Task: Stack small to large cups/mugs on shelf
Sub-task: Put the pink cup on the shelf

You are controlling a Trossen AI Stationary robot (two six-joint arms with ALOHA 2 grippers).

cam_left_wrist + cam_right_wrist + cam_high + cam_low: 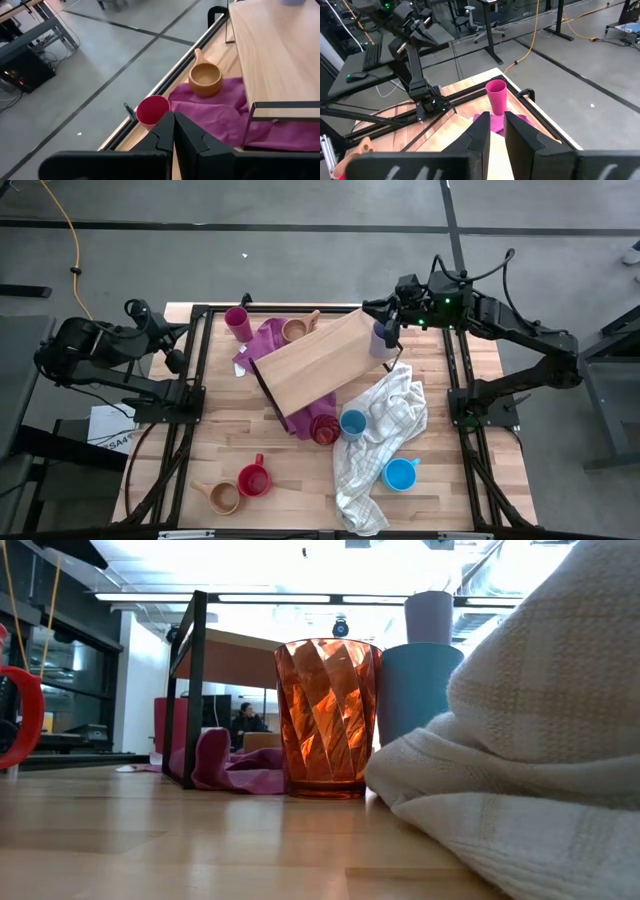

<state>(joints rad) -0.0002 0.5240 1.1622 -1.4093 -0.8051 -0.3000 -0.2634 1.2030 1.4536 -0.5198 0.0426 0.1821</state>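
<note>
The shelf, a light-wood board on a black frame, stands askew at the table's far middle, partly over a purple cloth. A magenta cup and a tan mug stand by its far-left side. A lavender cup stands upright at the shelf's right corner, level with the board in the low view. My right gripper hovers over that corner, its fingers a narrow gap apart with nothing showing between them. My left gripper is shut at the table's left edge. My right gripper is well above the lavender cup's rim. Its own body covers that spot in the high view, and its wrist view does not show the cup.
An orange-red tumbler and a blue cup stand by the shelf's near corner. A white checked towel sprawls to the right, with a blue mug beside it. A red mug and a tan mug sit near-left.
</note>
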